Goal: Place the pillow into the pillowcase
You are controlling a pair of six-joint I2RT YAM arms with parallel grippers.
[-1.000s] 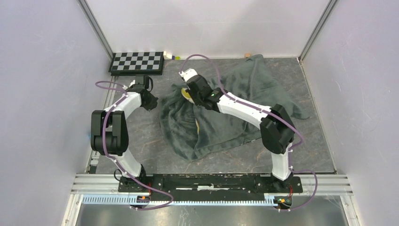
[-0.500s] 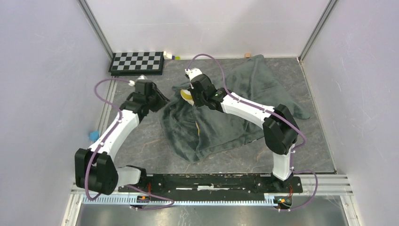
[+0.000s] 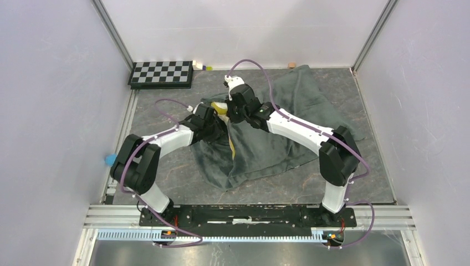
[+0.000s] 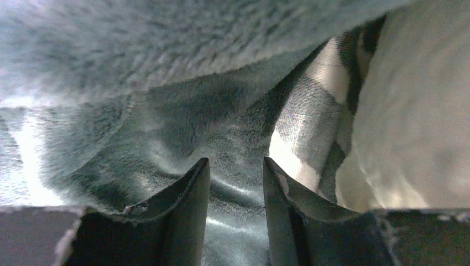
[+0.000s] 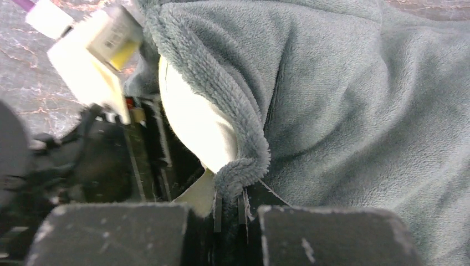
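Cream pillow (image 5: 198, 123) peeks from crumpled grey-green pillowcase (image 3: 265, 151)

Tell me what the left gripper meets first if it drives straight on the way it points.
The left gripper, open, would likely press into the dark grey-green plush pillowcase fold directly ahead; the plump cream-white pillow sits beside that line.

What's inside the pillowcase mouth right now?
The pillow, its cream face showing at the pillowcase mouth. How far in it reaches is hidden under the grey plush.
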